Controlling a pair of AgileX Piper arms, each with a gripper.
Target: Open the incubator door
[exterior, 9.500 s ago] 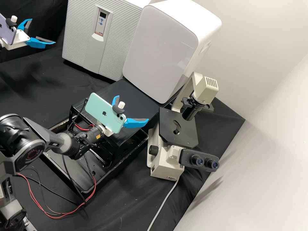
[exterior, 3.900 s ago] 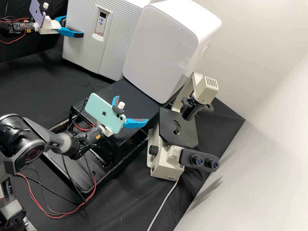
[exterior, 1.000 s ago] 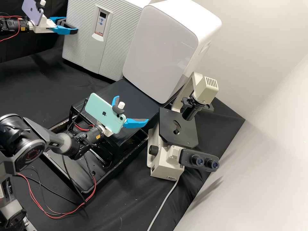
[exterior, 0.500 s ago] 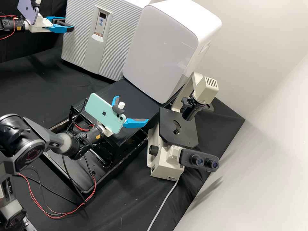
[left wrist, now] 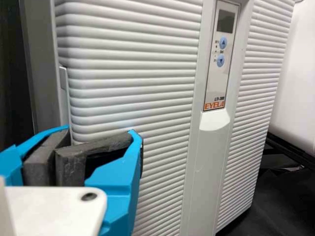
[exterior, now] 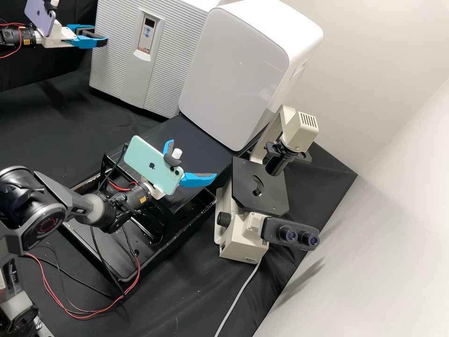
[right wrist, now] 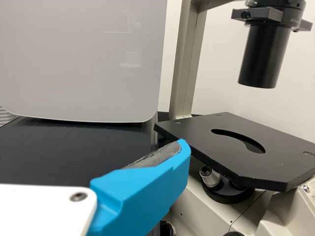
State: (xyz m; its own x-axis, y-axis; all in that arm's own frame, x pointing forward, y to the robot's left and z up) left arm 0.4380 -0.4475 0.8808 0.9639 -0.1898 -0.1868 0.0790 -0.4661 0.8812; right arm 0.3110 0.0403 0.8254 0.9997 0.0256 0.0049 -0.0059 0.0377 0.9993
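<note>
Left hand (exterior: 100, 35) clasps the horizontally ribbed door (exterior: 112, 70) edge; right hand (exterior: 192, 158) gapes, curved.

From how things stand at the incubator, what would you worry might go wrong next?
The left gripper is at the side edge of the incubator door, so a pull may slip off or scrape the ribbed front. The incubator stands on black cloth, which might let it shift if tugged. The right gripper, open, is close to the microscope's stage; should that arm move, it could knock it.
</note>
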